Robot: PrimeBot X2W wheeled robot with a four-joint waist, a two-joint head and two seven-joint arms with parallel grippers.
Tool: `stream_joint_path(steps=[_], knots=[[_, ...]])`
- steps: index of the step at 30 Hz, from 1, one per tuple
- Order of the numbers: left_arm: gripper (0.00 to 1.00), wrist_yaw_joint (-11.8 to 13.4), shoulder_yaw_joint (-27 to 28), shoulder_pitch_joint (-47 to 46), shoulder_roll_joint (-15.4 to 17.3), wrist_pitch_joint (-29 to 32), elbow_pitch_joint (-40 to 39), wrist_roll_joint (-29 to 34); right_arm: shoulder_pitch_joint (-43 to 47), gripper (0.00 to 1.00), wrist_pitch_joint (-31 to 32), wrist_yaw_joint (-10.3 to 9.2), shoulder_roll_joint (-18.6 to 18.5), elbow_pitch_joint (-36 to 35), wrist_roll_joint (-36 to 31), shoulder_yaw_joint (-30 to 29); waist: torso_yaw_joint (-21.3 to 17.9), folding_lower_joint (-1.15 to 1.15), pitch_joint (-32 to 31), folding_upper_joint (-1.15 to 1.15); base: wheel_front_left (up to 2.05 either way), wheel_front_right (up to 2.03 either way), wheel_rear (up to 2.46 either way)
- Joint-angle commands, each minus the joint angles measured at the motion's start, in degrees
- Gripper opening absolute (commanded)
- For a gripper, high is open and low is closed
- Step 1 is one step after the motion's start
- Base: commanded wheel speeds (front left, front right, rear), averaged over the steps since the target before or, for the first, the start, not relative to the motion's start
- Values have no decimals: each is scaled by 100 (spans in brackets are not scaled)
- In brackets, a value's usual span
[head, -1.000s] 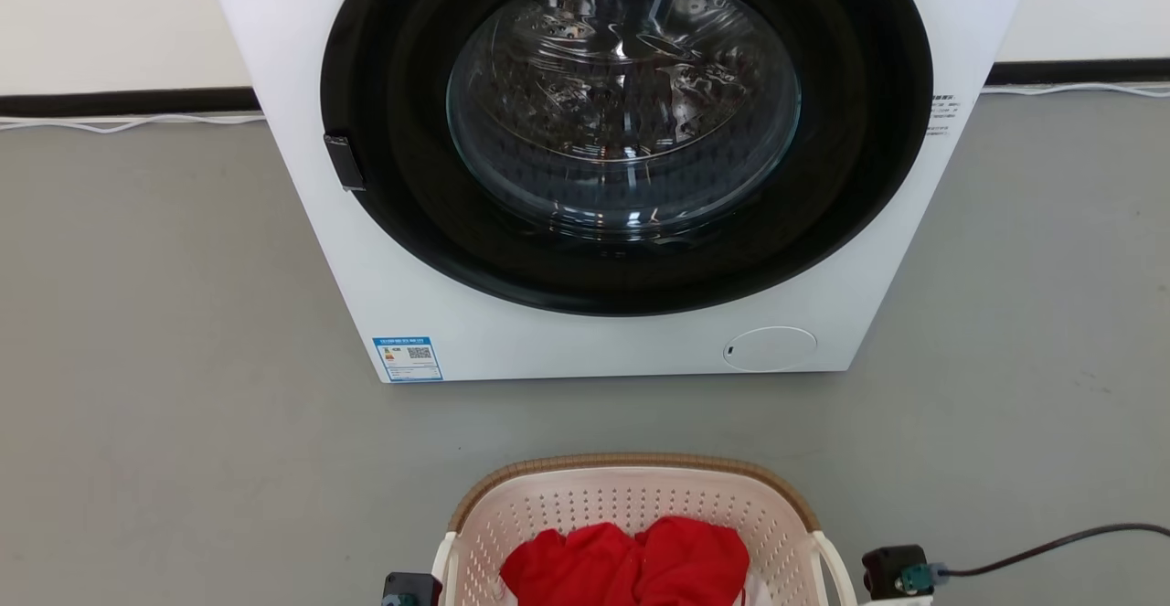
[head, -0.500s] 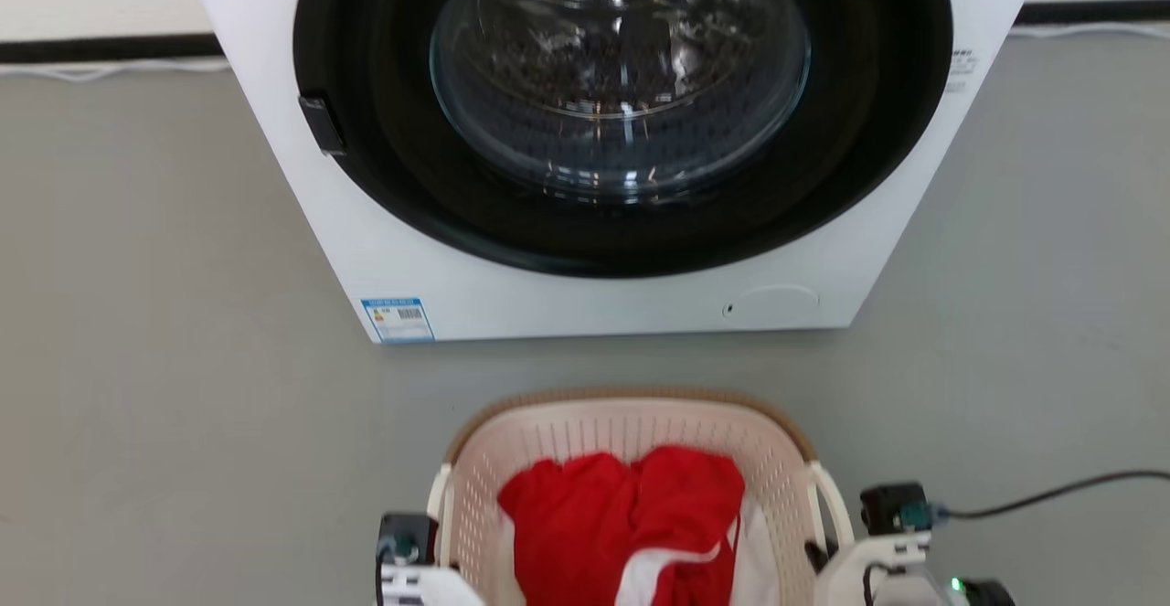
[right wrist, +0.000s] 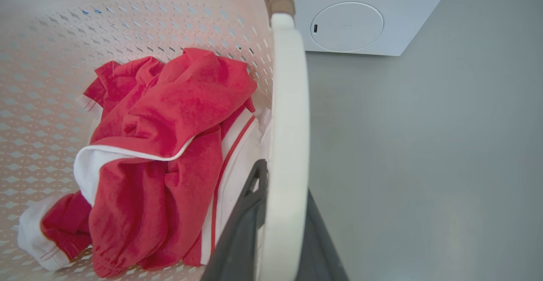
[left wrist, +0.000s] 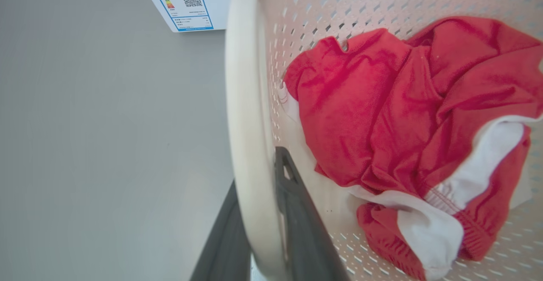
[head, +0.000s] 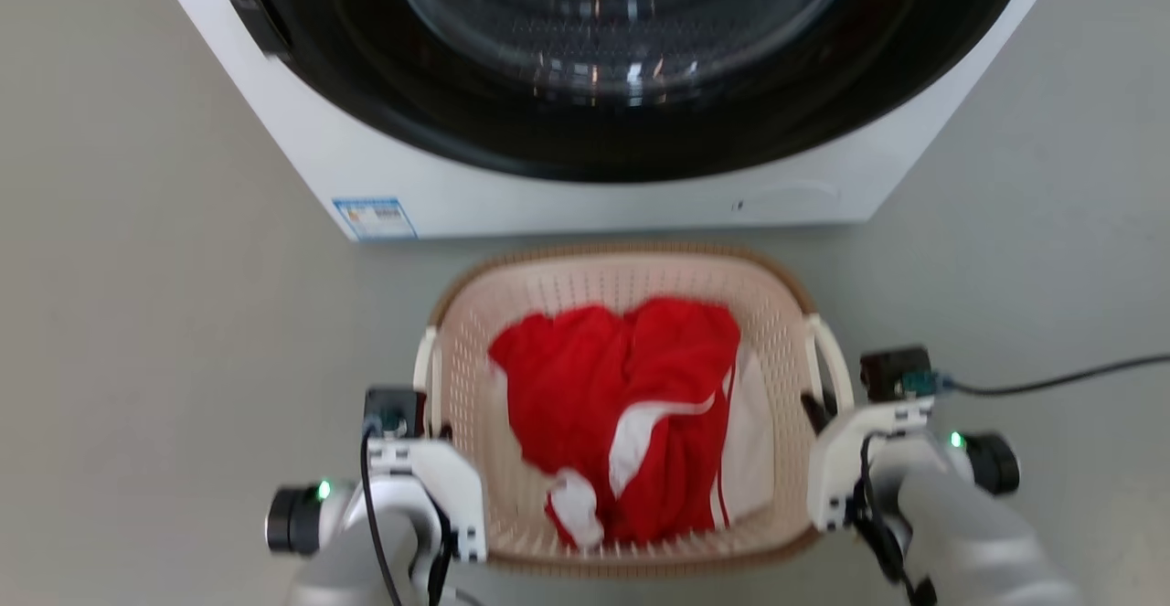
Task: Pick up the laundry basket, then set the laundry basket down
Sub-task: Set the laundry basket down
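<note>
You have the left gripper (left wrist: 259,204) and right gripper (right wrist: 282,207) clenched on the laundry basket (head: 622,268), lower centre; the set-down likely lies ahead.

The laundry basket (head: 622,281) is right in front of me, its far brown rim close to the white washing machine (head: 585,199), which stands on the grey floor (head: 164,332). A crumpled red garment with white stripes (head: 631,387) lies inside the basket. My left claw (head: 431,419) reaches the white left handle (head: 422,361). My right claw (head: 820,409) meets the white right handle (head: 834,350), with a dark finger showing at that handle's near end. A black cable (head: 996,392) runs from my right wrist off across the floor to the right. A blue label (head: 375,218) sits at the machine's lower left corner.
</note>
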Motion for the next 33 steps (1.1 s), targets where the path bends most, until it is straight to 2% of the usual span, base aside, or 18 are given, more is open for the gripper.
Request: stream_joint_path(steps=[1, 15, 33], knots=[[0, 94, 129, -313, 154, -80, -1, 54, -155, 0, -145, 43, 28, -76, -174, 30, 14, 0, 360, 0, 0, 0, 0], [0, 302, 599, -1240, 285, -83, -452, 592, -1208, 0, -209, 43, 28, -75, -1356, -1080, 82, 0, 1846, 0, 0, 0, 0], [0, 384, 1184, -1684, 272, -84, -644, 1303, -1668, 0, -381, 43, 28, -75, -2007, -1722, 146, 0, 2761, 0, 0, 0, 0]])
